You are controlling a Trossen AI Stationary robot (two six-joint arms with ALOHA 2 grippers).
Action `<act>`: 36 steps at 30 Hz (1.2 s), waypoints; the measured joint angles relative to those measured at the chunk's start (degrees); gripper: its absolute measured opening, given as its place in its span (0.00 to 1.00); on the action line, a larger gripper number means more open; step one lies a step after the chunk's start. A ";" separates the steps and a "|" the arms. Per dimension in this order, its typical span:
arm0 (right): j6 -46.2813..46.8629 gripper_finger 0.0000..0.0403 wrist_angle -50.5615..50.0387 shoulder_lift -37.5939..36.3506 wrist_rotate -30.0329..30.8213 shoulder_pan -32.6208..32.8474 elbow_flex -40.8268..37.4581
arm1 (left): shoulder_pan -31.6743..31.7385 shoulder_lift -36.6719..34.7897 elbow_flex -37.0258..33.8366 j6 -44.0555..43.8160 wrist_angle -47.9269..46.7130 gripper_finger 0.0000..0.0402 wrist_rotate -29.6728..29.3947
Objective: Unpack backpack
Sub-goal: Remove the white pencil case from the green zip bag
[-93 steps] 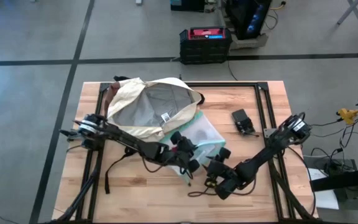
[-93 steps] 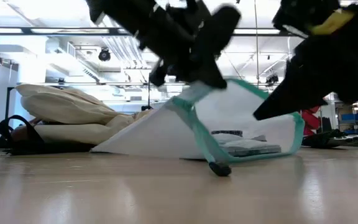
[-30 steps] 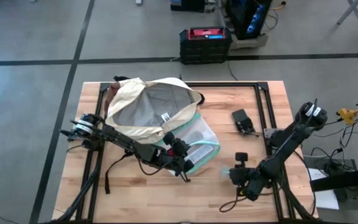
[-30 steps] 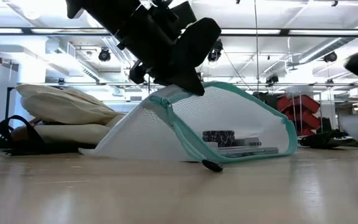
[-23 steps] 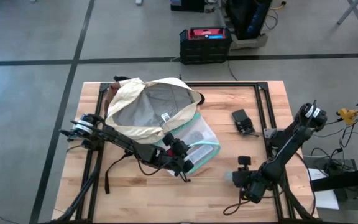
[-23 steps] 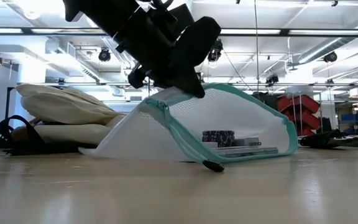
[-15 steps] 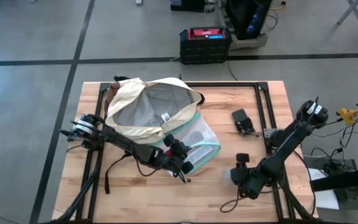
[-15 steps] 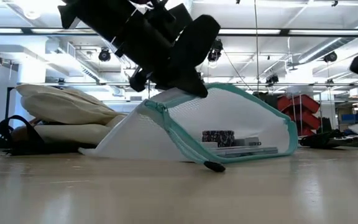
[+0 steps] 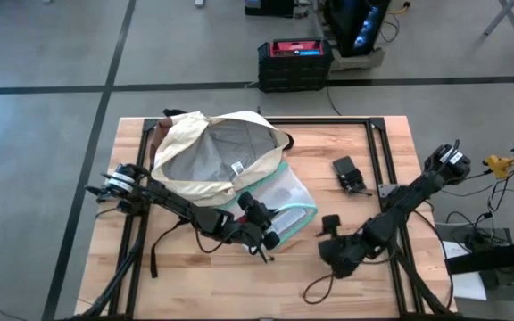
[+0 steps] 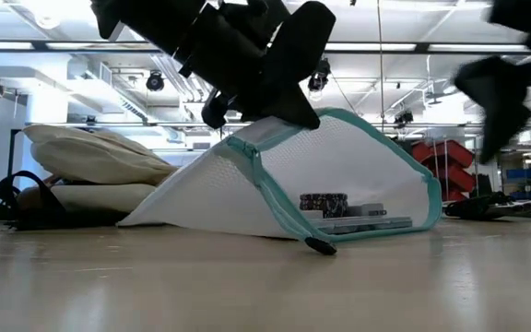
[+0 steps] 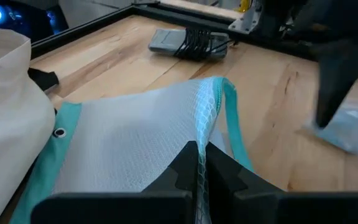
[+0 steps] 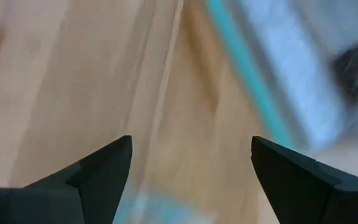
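The cream backpack (image 9: 212,147) lies open on its side at the table's far left, grey lining up. Against its near right side rests the clear teal-edged pouch (image 9: 288,201), with dark items (image 10: 325,201) inside. My left gripper (image 9: 266,236) is shut on the pouch's raised edge. My right gripper (image 9: 328,234) hangs open over bare wood just right of the pouch, its fingers (image 12: 104,171) wide apart with nothing between them. A pale bluish packet (image 11: 350,130) lies on the wood under it. My left gripper pinches the pouch's mesh wall beside its teal zip edge (image 11: 209,121) between its two shut fingers. The fingers slant down from the table's left side. The held edge (image 10: 247,138) is lifted into a tent, while the pouch's bottom (image 10: 367,229) stays on the table.
A dark device with cords (image 9: 349,174) lies at the far right. A black cable (image 9: 315,287) loops near the front edge. The backpack's black straps (image 9: 163,236) trail under my left arm. Black frame rails (image 9: 377,152) run along the table's sides.
My right gripper has swung toward the table's right, away from the pouch. My left gripper has tipped slightly in place, keeping its hold, and the pouch's raised edge has shifted with it.
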 joint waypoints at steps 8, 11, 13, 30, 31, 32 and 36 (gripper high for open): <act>-18.27 0.72 20.43 9.06 -5.48 -12.78 -0.20 | -1.89 0.00 0.00 1.84 3.79 0.00 -0.02; -19.38 0.70 22.92 13.07 -8.61 -16.41 -0.24 | -2.05 0.00 0.00 1.88 3.75 0.00 -0.07; -19.02 0.69 24.95 15.09 -11.09 -17.83 -0.22 | -2.13 0.00 -0.02 1.88 3.50 0.00 -0.07; -23.32 0.71 21.72 9.81 -20.37 -20.00 1.06 | -3.58 0.00 -0.02 2.57 0.50 0.00 -0.07; -24.18 0.72 21.84 10.17 -20.88 -20.61 1.25 | -3.58 0.00 -0.02 2.58 0.51 0.00 -0.07; -24.89 0.74 22.21 10.76 -21.89 -21.32 1.41 | -3.58 0.00 -0.02 2.57 0.49 0.00 -0.09; -27.49 0.79 22.27 13.30 -24.56 -23.78 2.10 | -3.52 0.00 -0.02 2.38 -0.51 0.00 -0.09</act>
